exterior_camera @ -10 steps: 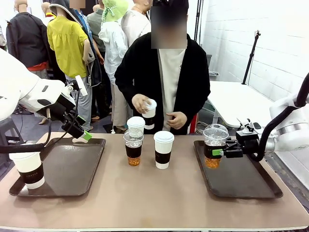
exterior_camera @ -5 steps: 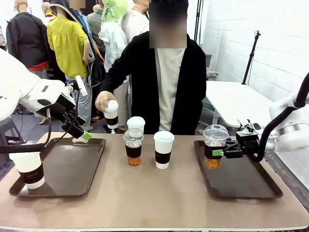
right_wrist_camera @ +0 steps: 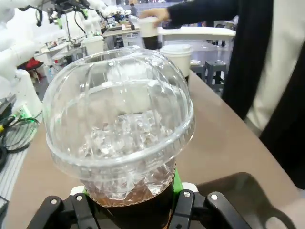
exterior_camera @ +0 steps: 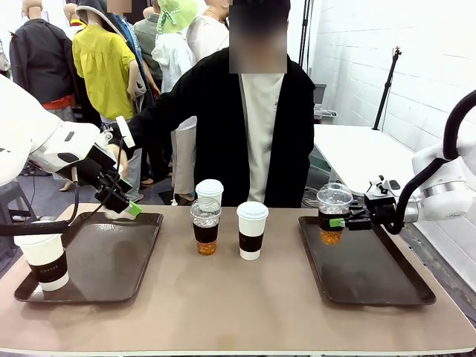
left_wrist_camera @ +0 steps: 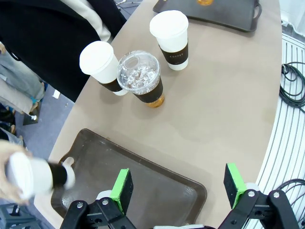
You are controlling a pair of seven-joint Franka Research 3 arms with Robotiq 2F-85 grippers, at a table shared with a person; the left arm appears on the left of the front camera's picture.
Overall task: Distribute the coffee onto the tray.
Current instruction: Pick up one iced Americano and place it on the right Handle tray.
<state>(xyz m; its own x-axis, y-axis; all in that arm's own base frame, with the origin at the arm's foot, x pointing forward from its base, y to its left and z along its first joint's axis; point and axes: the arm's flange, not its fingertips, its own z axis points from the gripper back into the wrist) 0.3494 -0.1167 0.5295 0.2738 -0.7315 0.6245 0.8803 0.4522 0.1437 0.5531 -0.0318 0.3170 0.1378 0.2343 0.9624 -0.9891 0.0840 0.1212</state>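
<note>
Over the right tray (exterior_camera: 372, 279), the dome-lidded cup (exterior_camera: 332, 202) of amber drink hangs a little lower than it does a second earlier. The right gripper (exterior_camera: 334, 222) is clamped on its dark sleeve from the right, and the right wrist view shows the fingers pressed to either side of the cup (right_wrist_camera: 119, 124) below the ice-filled dome. I read this as a move to reposition it rather than a finished placement, so this drink does not yet count as delivered. The bigger change is on the left: the person's hand (left_wrist_camera: 12, 179), which a second ago holds a small sleeved cup (left_wrist_camera: 40, 174) at the far middle of the table, has swung left. It now brings that cup, blurred with motion, to the far edge of the left tray (left_wrist_camera: 157, 186), just beside the left gripper (exterior_camera: 128, 172). That gripper hovers above the tray's far side with its fingers spread wide and nothing between them, which looks like readiness for a handover, though the cup is not yet between the pads. A large sleeved cup (exterior_camera: 43, 260) stands on the near left corner of the left tray. Two white lidded cups (exterior_camera: 251, 230) and a second dome-lidded cup (exterior_camera: 205, 227) wait at the middle of the table (exterior_camera: 238, 312), so much of the distributing remains.
</note>
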